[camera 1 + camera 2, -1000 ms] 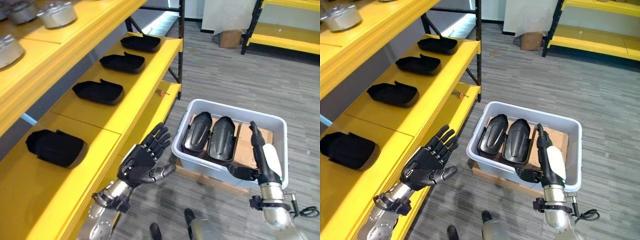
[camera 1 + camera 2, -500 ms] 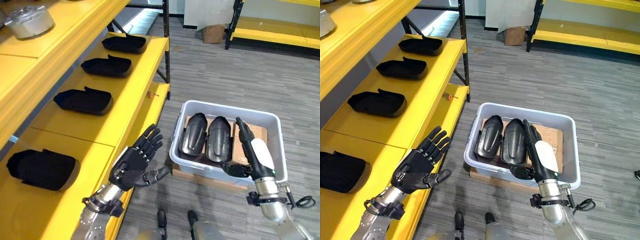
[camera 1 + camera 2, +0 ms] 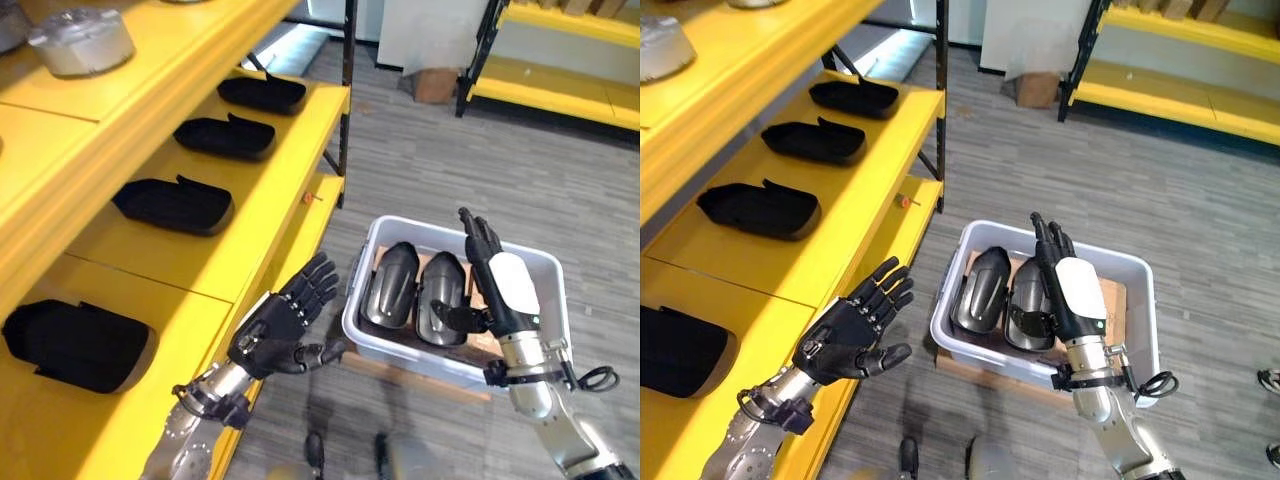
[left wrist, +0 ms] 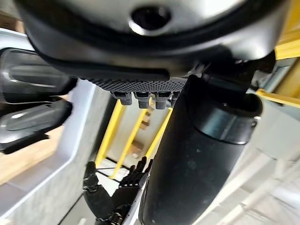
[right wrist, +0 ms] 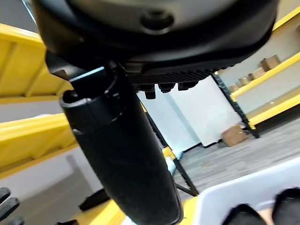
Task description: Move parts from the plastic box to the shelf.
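A grey plastic box (image 3: 545,264) stands on the floor with two black curved parts (image 3: 390,285) (image 3: 441,293) lying side by side in its left half. On the yellow shelf (image 3: 255,235) to the left, several similar black parts (image 3: 172,205) lie in a row. My right hand (image 3: 503,285) is open, fingers pointing forward, raised over the box just right of the two parts and holding nothing. My left hand (image 3: 272,338) hangs open and empty between the shelf's edge and the box. The left wrist view shows the box wall (image 4: 61,159) and the parts (image 4: 33,79).
A silver metal piece (image 3: 80,42) sits on the upper shelf board. A small red-tipped item (image 3: 312,197) lies near the shelf's front edge. Brown cardboard (image 3: 482,338) lines the box's right half. A cardboard carton (image 3: 432,85) and another yellow rack (image 3: 560,85) stand at the back.
My right hand has moved farther in over the box and a little up, fingers pointing forward. The left hand stays open in about the same place. The camera has shifted.
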Robot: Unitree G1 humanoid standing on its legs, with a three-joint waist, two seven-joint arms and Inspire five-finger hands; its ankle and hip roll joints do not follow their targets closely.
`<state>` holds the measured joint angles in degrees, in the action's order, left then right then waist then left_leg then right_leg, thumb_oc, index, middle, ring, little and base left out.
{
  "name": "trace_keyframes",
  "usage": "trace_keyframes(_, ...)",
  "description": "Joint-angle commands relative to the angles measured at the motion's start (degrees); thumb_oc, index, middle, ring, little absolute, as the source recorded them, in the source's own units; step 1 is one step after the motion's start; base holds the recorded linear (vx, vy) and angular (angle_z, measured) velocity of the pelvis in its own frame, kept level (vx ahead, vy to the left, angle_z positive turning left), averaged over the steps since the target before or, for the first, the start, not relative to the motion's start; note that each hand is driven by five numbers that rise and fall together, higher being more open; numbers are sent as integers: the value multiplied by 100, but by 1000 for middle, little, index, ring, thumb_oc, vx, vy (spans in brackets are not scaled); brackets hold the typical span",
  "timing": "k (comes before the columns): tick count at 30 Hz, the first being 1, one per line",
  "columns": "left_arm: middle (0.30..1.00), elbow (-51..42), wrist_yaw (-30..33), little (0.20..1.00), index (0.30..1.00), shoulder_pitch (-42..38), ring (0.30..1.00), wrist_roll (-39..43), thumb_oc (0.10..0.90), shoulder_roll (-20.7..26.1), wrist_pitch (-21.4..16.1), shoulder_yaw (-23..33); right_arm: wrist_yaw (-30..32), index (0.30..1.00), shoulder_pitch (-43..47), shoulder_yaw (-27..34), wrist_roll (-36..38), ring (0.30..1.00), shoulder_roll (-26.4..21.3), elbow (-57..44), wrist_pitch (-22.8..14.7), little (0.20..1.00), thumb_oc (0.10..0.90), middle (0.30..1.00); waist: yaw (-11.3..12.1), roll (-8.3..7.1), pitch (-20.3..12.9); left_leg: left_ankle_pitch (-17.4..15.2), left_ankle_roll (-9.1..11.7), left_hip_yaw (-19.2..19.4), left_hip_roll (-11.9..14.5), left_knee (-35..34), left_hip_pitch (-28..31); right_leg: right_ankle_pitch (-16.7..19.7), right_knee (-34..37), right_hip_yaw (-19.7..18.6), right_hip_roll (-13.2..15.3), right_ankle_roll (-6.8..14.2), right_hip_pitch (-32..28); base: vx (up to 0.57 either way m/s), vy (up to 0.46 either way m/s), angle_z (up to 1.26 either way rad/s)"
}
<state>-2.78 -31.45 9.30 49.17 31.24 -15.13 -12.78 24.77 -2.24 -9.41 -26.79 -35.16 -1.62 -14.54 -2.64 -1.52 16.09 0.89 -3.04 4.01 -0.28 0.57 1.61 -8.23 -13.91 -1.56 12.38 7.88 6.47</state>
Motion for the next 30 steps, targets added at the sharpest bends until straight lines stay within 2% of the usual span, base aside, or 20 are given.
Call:
trace_keyframes(1,1000,-576,178,1000,1000,-67,1000,4,900,2,-632,189,148,1000,723,-84,316,1000,-159,-186,-65,1000,900,1000,38,-35,-285,-881,85,154,298,157,279,964,716,245,-219,173,-205,23,-257,-26)
trace_keyframes(3,1000,-619,458,1000,1000,6,1000,-97,900,-52,-714,224,-131,1000,750,-143,382,1000,-192,-154,-81,1000,900,1000,118,-64,-390,-793,202,263,403,-102,416,980,1085,533,-224,215,-397,32,-219,-22)
trace_keyframes(5,1000,-684,519,1000,1000,30,1000,-45,900,-101,-639,276,-264,1000,714,-190,416,1000,-220,-214,-55,1000,900,1000,173,-76,-461,-700,259,246,472,-248,447,930,1178,631,-260,178,-520,40,-209,-3)
trace_keyframes(6,1000,-695,467,1000,1000,78,1000,153,900,-142,-501,318,-410,1000,630,-221,490,1000,-270,-260,52,1000,900,1000,212,-102,-527,-624,333,199,518,-343,434,803,1207,726,-321,102,-652,45,-224,18)
trace_keyframes(9,1000,-669,364,1000,1000,95,1000,194,900,-179,-371,347,-456,1000,601,-250,431,1000,-353,-236,122,1000,900,1000,231,-111,-529,-544,382,143,561,-375,406,698,1181,820,-379,23,-722,10,-138,8)
trace_keyframes(14,1000,-657,45,1000,1000,136,1000,-156,900,-106,-551,246,-648,1000,644,-292,354,1000,-544,-198,192,1000,900,1000,245,-96,-479,-439,447,136,656,-429,390,579,1154,938,-453,-94,-805,5,-89,1)
trace_keyframes(20,1000,-751,381,1000,1000,70,1000,172,900,76,-465,247,-890,1000,828,-591,219,1000,-760,15,332,1000,900,1000,264,-12,-366,-365,485,48,696,-373,328,509,1068,959,-454,-136,-822,44,-25,3)
trace_keyframes(21,1000,-736,389,1000,1000,21,1000,358,900,47,-299,247,-876,1000,923,-722,49,1000,-737,105,356,1000,900,1000,296,6,-313,-347,484,15,676,-378,256,523,1084,951,-452,-132,-774,28,-5,10)
trace_keyframes(24,1000,-709,286,1000,1000,-11,1000,512,900,13,-182,239,-892,1000,966,-786,-155,1000,-717,144,386,1000,900,1000,312,19,-279,-335,484,2,659,-378,188,536,1085,939,-453,-128,-715,-2,5,7)
trace_keyframes(30,1000,-626,254,1000,1000,-211,1000,657,900,79,-305,59,-602,1000,1413,-995,-450,1000,-900,442,586,1000,900,1000,396,99,107,-252,457,-56,586,-332,-229,553,987,904,-475,-154,-339,-94,20,3)
